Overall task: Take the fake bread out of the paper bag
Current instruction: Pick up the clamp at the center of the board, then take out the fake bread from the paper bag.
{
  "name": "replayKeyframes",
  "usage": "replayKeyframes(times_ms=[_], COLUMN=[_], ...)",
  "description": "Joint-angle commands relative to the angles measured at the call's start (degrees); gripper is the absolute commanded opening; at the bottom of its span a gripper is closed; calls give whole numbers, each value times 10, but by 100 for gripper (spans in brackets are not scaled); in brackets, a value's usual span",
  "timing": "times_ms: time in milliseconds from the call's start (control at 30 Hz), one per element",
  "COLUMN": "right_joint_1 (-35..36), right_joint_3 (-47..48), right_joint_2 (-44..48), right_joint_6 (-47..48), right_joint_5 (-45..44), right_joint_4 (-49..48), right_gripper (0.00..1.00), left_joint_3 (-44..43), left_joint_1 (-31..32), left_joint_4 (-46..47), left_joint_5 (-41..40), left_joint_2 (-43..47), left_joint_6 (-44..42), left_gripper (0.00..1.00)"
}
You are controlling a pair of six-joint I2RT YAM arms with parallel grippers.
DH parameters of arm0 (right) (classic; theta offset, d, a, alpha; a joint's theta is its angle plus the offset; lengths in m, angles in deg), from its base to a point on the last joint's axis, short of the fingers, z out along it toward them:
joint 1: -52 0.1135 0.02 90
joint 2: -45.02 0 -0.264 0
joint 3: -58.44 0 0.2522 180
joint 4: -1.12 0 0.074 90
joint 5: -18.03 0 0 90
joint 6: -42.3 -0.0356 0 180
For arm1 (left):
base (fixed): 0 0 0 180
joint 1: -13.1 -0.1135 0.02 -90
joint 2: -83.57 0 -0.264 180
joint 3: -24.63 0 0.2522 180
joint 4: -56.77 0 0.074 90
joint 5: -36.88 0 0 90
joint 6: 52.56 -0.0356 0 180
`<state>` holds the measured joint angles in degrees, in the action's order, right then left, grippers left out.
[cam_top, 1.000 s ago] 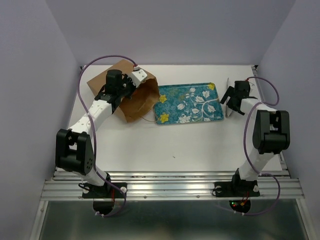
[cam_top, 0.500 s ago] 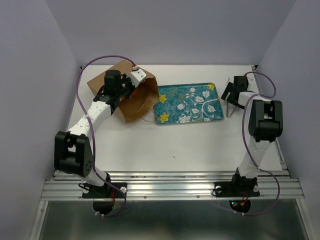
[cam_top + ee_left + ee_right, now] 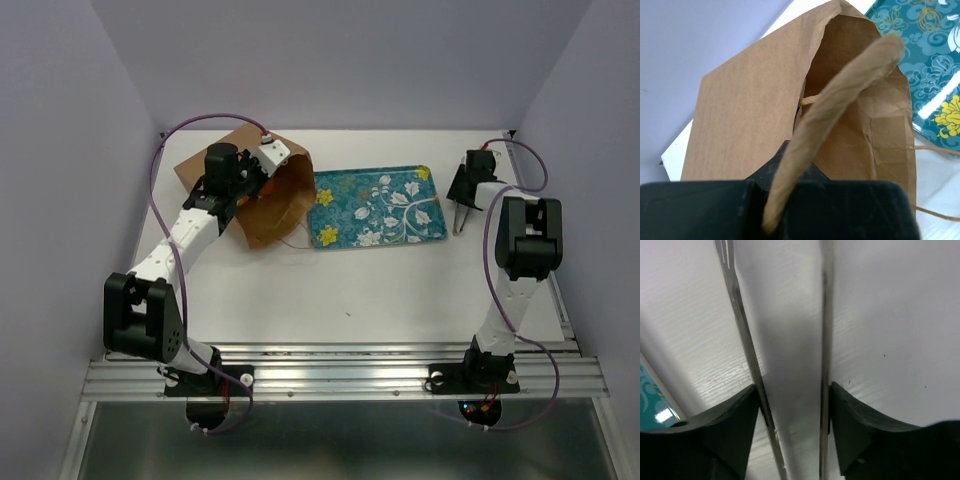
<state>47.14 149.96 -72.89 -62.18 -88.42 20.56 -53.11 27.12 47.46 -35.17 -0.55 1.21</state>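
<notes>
The brown paper bag (image 3: 278,208) lies on its side at the back left, its mouth open toward the tray. My left gripper (image 3: 256,180) is shut on one of the bag's cord handles. In the left wrist view that handle is a twisted paper cord (image 3: 840,95) running into the closed jaws (image 3: 772,220). A small orange patch (image 3: 260,188) in the mouth may be the fake bread; the rest is hidden. My right gripper (image 3: 461,194) is down at the table on metal tongs (image 3: 457,218). Both fingers are around the two tong arms (image 3: 826,340), the gripper (image 3: 792,405) closing on them.
A teal floral tray (image 3: 380,205) lies between the bag and the right gripper, with nothing on it; its corner (image 3: 935,75) shows in the left wrist view. The bag's other cord handle (image 3: 935,147) trails on the white table. Walls close in the back and sides.
The right gripper has gone from wide open to partly closed around the tongs and shifted slightly toward the back. The left arm has edged a little left, still holding the bag's handle.
</notes>
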Motion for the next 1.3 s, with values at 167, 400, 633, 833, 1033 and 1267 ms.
replayKeyframes(times_ms=[167, 400, 633, 833, 1033, 1267], right_joint_1=[-4, -4, -4, 98, 236, 322], right_joint_3=[-23, -24, -68, -83, -80, -73], right_joint_2=[97, 217, 295, 341, 357, 351], right_joint_6=[23, -5, -54, -5, 51, 131], right_joint_5=[25, 159, 442, 527, 520, 505], right_joint_4=[8, 77, 94, 110, 118, 118], right_gripper=[48, 52, 56, 56, 56, 56], left_joint_3=[19, 26, 18, 8, 4, -5], left_joint_1=[-2, -1, -1, -1, 0, 2], left_joint_4=[60, 65, 70, 66, 65, 52], left_joint_5=[8, 11, 15, 26, 28, 32], left_joint_2=[58, 66, 52, 36, 32, 30], left_joint_6=[13, 20, 27, 33, 33, 32], left_gripper=[0, 0, 0, 0, 0, 0])
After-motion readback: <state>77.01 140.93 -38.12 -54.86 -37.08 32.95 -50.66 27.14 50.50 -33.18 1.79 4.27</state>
